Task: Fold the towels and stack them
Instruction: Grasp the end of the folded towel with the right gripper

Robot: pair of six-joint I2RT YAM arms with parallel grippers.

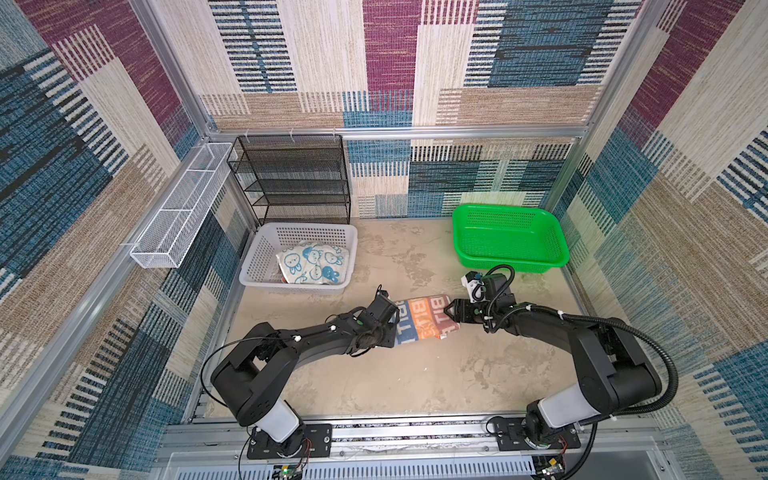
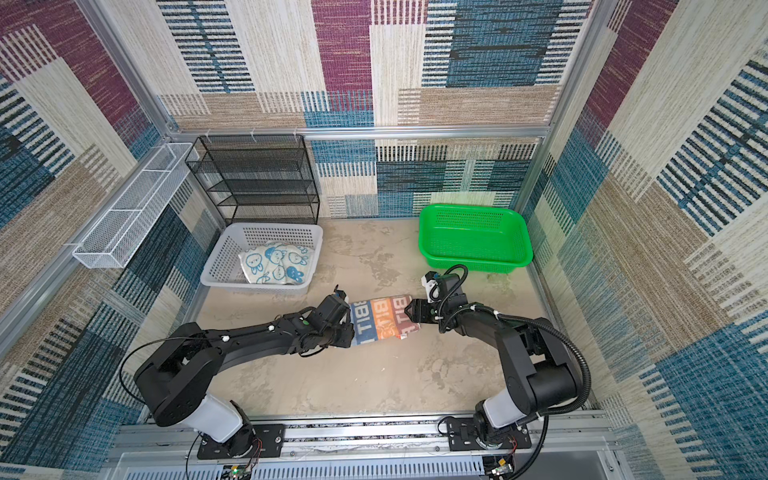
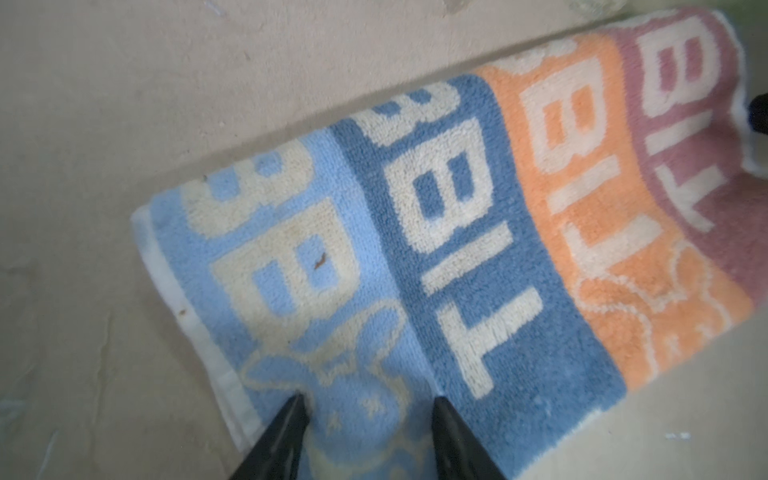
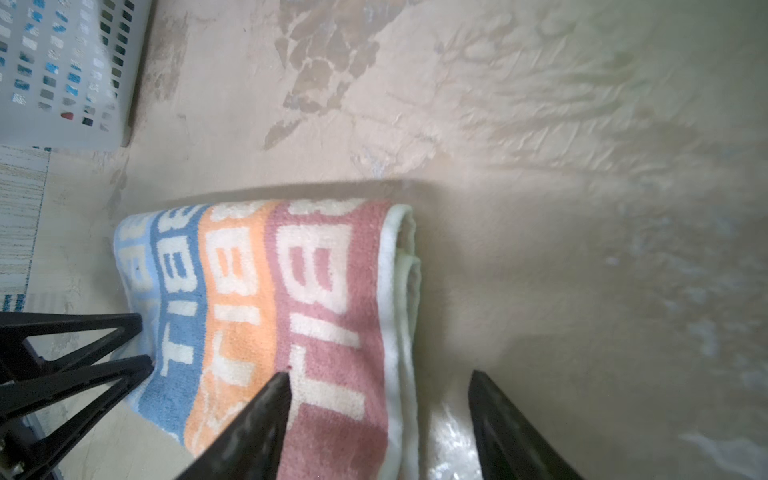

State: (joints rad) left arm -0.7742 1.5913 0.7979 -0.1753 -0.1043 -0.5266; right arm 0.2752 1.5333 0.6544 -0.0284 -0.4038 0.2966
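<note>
Table (image 1: 415,382): towel (image 1: 424,320), white basket (image 1: 257,257), green basket (image 1: 498,237)

Left gripper (image 3: 368,401) and right gripper (image 4: 379,373): black, pointed — arms (image 1: 316,338) black too, with white lower segments (image 1: 276,419) and looped black cables (image 1: 660,365).

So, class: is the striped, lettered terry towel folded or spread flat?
Folded: the striped, lettered terry towel shows two stacked white hems at one end.

Both arms stretch inward, wrists seemingly tipped down — left pincer (image 3: 368,405) and right pincer (image 4: 379,375) both with jaws apart
</note>
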